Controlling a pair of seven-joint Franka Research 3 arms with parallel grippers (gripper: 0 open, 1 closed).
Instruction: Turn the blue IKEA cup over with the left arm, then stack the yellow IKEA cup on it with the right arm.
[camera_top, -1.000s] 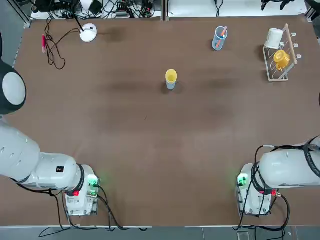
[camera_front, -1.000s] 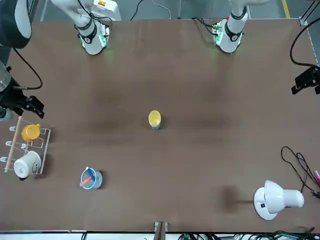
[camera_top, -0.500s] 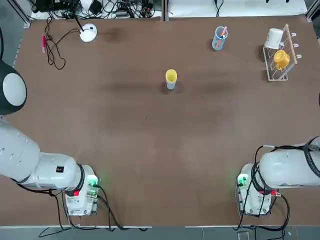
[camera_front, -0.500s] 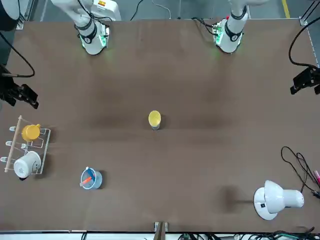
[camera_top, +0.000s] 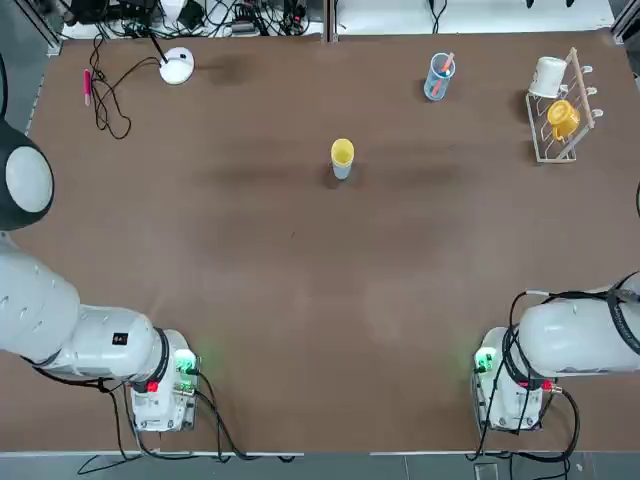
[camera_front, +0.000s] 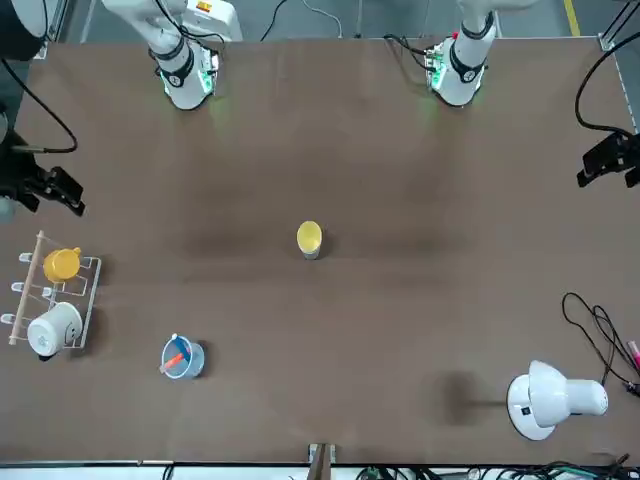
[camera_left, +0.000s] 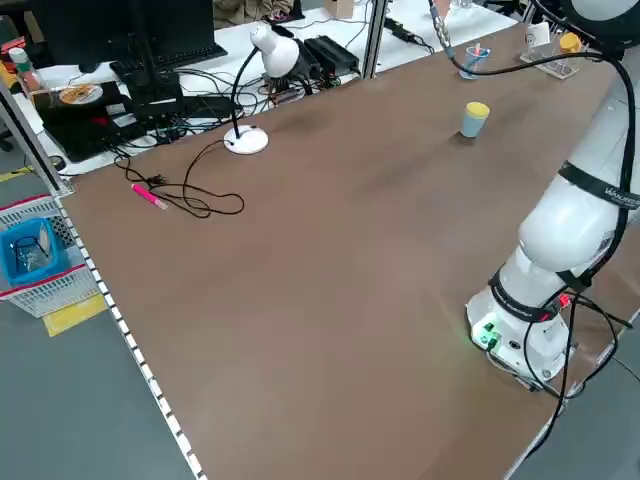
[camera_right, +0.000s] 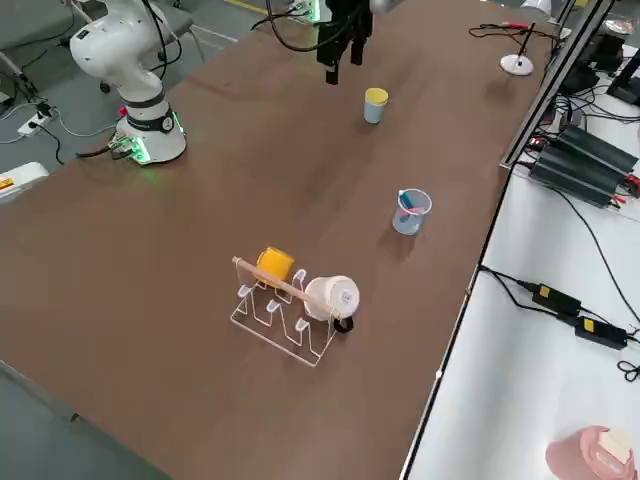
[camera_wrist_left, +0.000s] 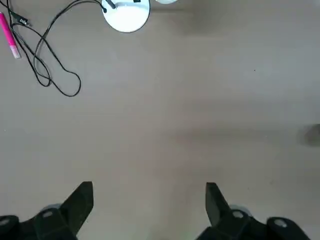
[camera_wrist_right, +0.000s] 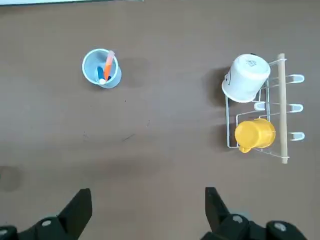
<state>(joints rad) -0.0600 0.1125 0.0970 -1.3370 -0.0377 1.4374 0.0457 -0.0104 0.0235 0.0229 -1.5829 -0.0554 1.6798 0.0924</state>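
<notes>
The left gripper (camera_wrist_left: 148, 207) hangs high over the table and points straight down, with its two black fingers (camera_wrist_left: 80, 200) wide apart and nothing between them. The right gripper (camera_wrist_right: 147, 210) hangs high too, pointing down, fingers (camera_wrist_right: 79, 207) spread wide and empty. Both white arms rise from bases at six o'clock in the top view.

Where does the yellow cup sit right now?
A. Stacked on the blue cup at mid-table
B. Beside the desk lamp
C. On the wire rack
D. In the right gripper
A: the yellow cup stands on the blue cup at mid-table, both grippers away.
</notes>
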